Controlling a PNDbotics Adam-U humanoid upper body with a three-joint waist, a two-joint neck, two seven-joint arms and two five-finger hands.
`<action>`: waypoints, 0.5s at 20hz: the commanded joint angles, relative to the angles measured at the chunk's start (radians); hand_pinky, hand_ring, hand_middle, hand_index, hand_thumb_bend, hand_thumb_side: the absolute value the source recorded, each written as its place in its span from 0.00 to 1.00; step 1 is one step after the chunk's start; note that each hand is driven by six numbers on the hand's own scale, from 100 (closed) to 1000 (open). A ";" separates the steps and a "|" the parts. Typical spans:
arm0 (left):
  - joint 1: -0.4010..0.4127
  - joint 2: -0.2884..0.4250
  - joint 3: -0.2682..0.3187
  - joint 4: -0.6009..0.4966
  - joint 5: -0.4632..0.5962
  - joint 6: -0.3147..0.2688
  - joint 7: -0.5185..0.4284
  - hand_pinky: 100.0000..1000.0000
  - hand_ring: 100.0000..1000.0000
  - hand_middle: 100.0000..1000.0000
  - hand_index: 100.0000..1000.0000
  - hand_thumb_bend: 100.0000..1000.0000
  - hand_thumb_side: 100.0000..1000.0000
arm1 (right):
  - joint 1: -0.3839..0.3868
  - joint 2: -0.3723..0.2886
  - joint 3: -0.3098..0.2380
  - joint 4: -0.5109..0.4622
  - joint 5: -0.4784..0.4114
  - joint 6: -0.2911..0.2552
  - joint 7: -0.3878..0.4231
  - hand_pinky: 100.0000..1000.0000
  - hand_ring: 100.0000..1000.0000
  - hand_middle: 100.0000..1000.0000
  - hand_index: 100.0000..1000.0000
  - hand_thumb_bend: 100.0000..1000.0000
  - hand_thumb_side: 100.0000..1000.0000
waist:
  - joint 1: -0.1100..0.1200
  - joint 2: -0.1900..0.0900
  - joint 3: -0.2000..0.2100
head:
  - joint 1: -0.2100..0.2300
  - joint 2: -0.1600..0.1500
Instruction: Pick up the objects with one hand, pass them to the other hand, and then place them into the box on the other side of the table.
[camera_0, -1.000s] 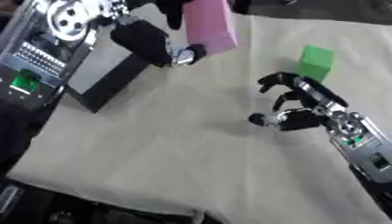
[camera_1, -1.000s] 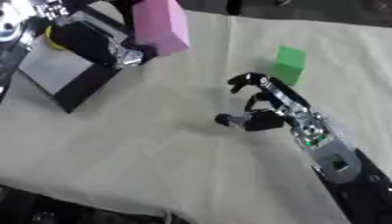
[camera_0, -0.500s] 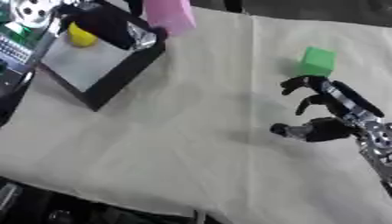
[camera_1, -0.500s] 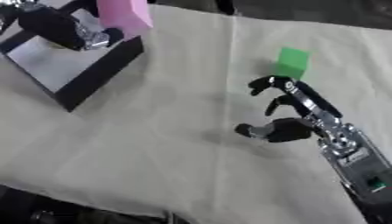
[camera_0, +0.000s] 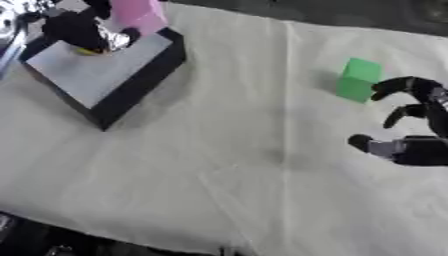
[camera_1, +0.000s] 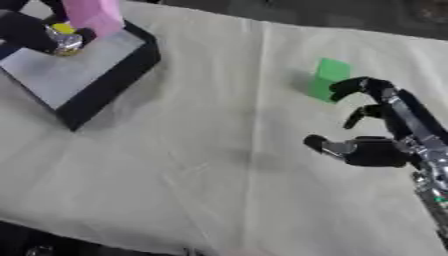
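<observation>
Pink block (camera_0: 140, 14) pinched in left robot hand (camera_0: 80, 31) over box (camera_0: 103, 75); green cube (camera_1: 329, 79) just beyond right robot hand (camera_1: 372, 150), fingers spread.

The box (camera_0: 105, 80) sits on the table (camera_0: 227, 165) at the far left. The left hand (camera_0: 83, 30) holds a block (camera_0: 140, 14) over the box's back corner. Another block (camera_0: 357, 80) lies far right, just beside the right hand (camera_1: 376, 150).
</observation>
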 joint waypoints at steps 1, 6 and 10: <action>0.005 0.052 0.040 0.024 -0.015 -0.003 0.038 0.77 0.52 0.36 0.29 0.00 0.07 | -0.009 -0.013 -0.047 -0.027 -0.027 -0.016 -0.047 0.38 0.89 0.56 0.70 0.63 0.03 | 0.001 -0.007 -0.005 | 0.021 -0.046; 0.036 0.075 0.065 0.063 -0.038 -0.007 0.082 0.77 0.52 0.36 0.30 0.00 0.07 | -0.014 -0.013 -0.086 -0.027 -0.039 -0.044 -0.098 0.39 0.89 0.56 0.70 0.63 0.02 | -0.008 0.006 -0.016 | 0.033 -0.085; 0.054 0.088 0.079 0.107 -0.062 -0.007 0.108 0.77 0.52 0.36 0.30 0.00 0.07 | -0.016 -0.017 -0.103 -0.027 -0.050 -0.059 -0.118 0.39 0.89 0.56 0.70 0.63 0.01 | -0.011 0.012 -0.023 | 0.044 -0.091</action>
